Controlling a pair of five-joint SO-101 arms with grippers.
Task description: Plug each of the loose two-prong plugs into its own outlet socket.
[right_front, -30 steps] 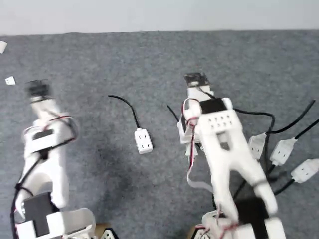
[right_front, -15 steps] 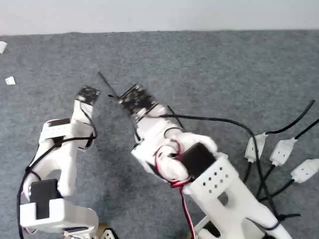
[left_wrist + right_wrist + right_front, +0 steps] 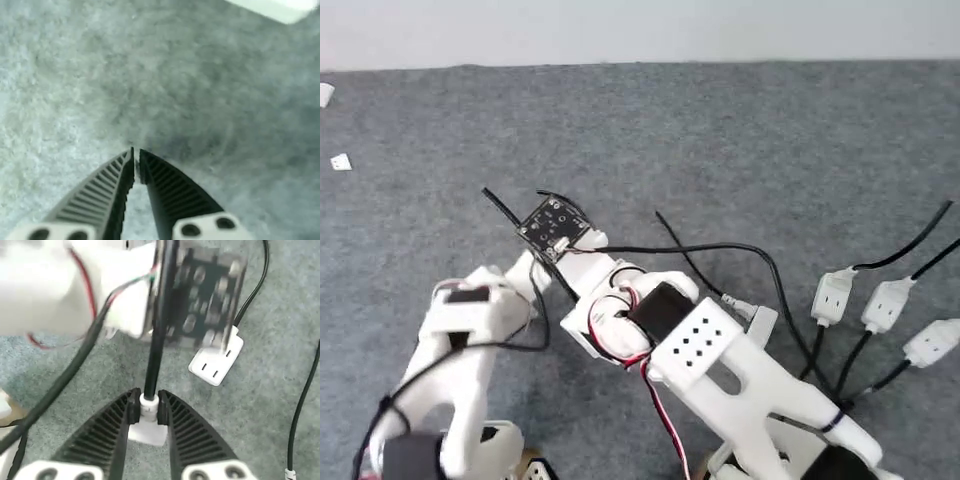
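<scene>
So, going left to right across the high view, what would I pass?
Edge scrap → second scrap → one arm → the other arm → first outlet socket → second outlet socket → third outlet socket.

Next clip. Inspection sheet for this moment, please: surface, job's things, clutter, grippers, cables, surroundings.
Surface: grey carpet over the whole table.
Job's things: white plug held in the right gripper; white socket lying on the carpet just beyond it; three white cord ends at the high view's right side, one, a second, a third.
Clutter: two small white scraps, one and another, at the far left.
Grippers: left gripper shut, empty, over bare carpet; right gripper shut on the plug.
Cables: black cable leads off the held plug; black cords trail from the cord ends.
Surroundings: pale wall behind the carpet.
</scene>
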